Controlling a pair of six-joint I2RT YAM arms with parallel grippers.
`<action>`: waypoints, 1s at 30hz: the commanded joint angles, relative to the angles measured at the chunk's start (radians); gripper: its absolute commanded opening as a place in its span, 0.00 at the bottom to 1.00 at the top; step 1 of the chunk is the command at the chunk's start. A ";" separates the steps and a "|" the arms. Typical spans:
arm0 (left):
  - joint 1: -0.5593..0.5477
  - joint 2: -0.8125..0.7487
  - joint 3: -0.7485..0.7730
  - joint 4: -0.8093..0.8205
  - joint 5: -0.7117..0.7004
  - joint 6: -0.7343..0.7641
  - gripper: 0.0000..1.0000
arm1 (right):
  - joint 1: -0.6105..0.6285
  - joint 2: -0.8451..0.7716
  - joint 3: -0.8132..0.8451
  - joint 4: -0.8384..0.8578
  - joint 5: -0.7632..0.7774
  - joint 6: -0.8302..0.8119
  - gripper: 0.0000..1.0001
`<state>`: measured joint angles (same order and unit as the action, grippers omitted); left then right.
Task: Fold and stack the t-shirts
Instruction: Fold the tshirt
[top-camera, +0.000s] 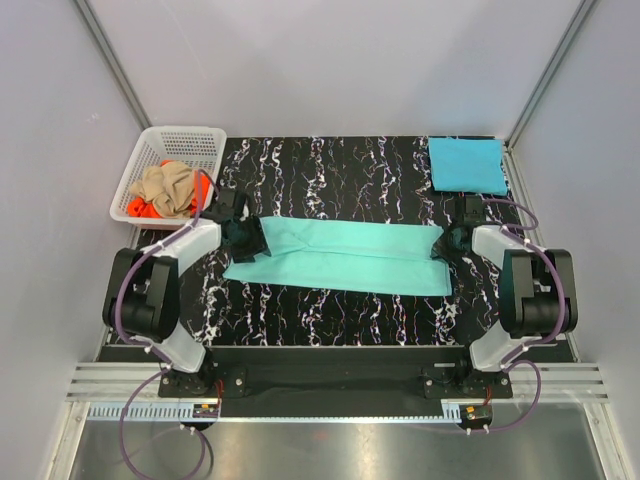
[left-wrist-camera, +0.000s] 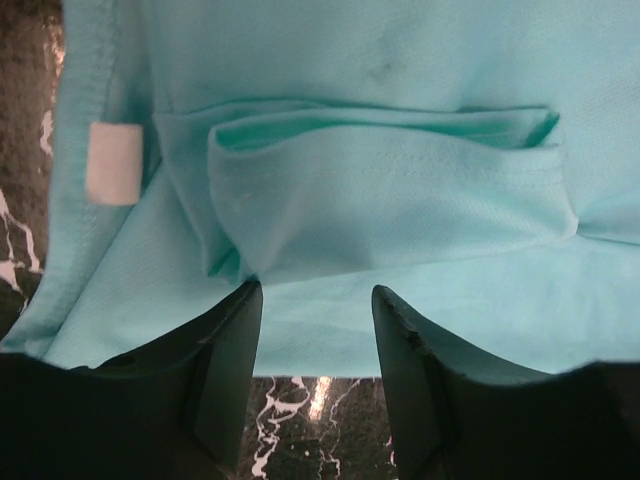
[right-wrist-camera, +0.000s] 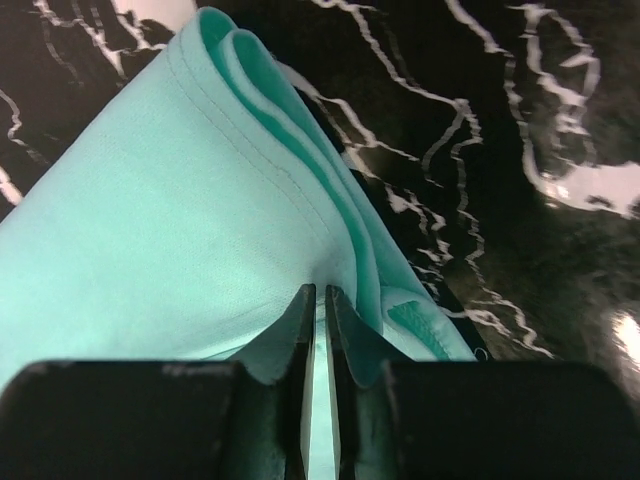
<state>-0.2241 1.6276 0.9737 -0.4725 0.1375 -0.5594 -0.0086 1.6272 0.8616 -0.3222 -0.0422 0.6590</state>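
The mint-teal t-shirt (top-camera: 340, 257) lies in the middle of the black marbled table (top-camera: 330, 310). It is folded lengthwise into a long band which goes from left to right, approx. flat.

The left end effector (top-camera: 243, 238) is at the left end of this band. In the left wrist view its fingers (left-wrist-camera: 225, 370) stand wide apart, w/ the edge of the cloth between and in front of them. I cannot tell if they touch the cloth. A small white label (left-wrist-camera: 112, 163) is sewn at a seam on the left.

The right end effector (top-camera: 447, 243) is at the right end of the band. In the right wrist view its fingers (right-wrist-camera: 300, 320) are almost together and pinch a thin layer of the mint-teal cloth; the folded hems lie stacked just ahead of them.

The sky-blue t-shirt (top-camera: 467, 165) is folded into a rectangle at the far right corner, well apart from the band.

The white lattice basket (top-camera: 150, 140) stands at the far left, at the table's edge. Inside it lie the tan t-shirt (top-camera: 170, 187) and, partly under it, the orange t-shirt (top-camera: 135, 208), both crumpled.
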 joint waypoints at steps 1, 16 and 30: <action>-0.004 -0.126 0.063 -0.001 0.027 0.012 0.54 | 0.004 -0.055 0.008 -0.072 0.117 -0.039 0.15; 0.077 -0.003 0.293 -0.072 -0.108 0.145 0.47 | 0.002 0.049 0.146 -0.116 0.211 -0.131 0.17; 0.065 0.222 0.384 -0.020 0.103 0.155 0.39 | -0.007 -0.035 0.232 -0.196 0.151 -0.116 0.18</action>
<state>-0.1501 1.8236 1.3350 -0.5243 0.1986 -0.3973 -0.0124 1.6863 1.0405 -0.4923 0.1356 0.5446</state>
